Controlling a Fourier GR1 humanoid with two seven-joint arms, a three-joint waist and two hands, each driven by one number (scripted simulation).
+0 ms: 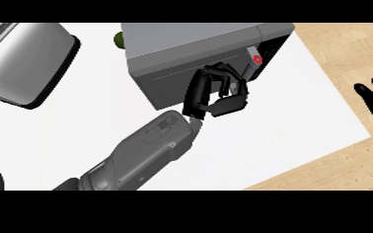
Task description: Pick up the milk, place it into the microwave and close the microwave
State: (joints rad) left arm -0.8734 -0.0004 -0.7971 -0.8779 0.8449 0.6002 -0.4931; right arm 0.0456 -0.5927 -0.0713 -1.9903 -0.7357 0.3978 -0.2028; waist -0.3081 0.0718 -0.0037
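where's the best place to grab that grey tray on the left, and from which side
Probably the raised black rim along the grey tray on its right edge, coming in from the right over the white counter. That rim stands up as a lip and faces the counter's middle, while the tray's left part runs out of view.

- We see the microwave (193, 42) as a grey box with a lighter top and a darker front.
- It stands upright on the white table (87, 128), in the upper middle of the view, turned askew to the table's edges.
- Its door (164, 81) faces us and looks flush with the front; its right end is partly hidden from us.
- The control panel (266, 49) at the front's right end carries a round red button (256, 58).
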